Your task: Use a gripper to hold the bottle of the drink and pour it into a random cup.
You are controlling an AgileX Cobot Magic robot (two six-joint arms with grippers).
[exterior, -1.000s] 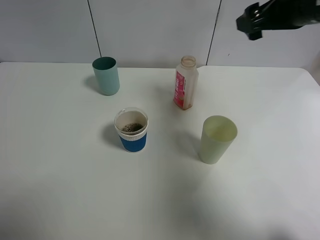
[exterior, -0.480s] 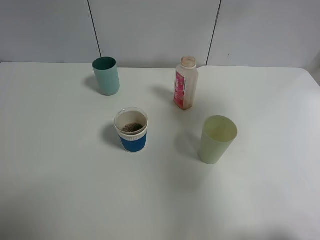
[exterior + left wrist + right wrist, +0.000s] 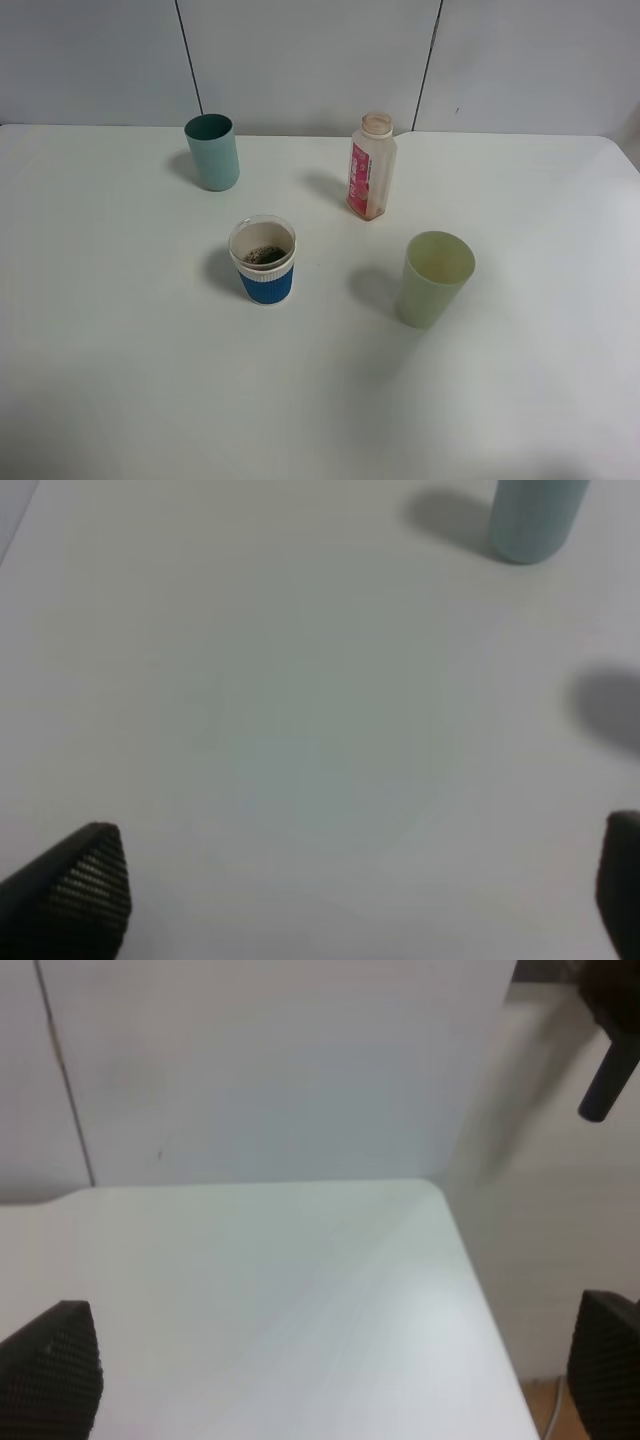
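Two pincers are part of this robot, but neither one shows in the high view right now. The left pincer (image 3: 340,890) shows only as two dark tips far apart at the edges of its own view, so it is spread wide and holds nothing; under it is bare white counter (image 3: 300,730), with the teal tumbler (image 3: 530,520) farther off. The right pincer (image 3: 330,1370) is also spread wide with nothing between its tips. It looks out over a far corner of the counter toward the wall, and no bottle or cup shows in its view. The bottle (image 3: 371,166) stands straight up near the back of the counter, a bit right of the middle, so its long side runs up and down. It has no cap, and it looks almost empty. Its pink-red label has white marks, but they are too small to read. The cup (image 3: 262,259), with a white band and a blue ribbed sleeve, stands in front and to the left of the bottle, well apart from it, and has some dark brown drink (image 3: 264,255) in the bottom. A pale green cup (image 3: 435,279) stands in front and to the right. I think the right arm is the nearer one to the bottle, since the bottle is on its side, but the bottle lies out of its view, so it would have to turn back toward the counter's middle.
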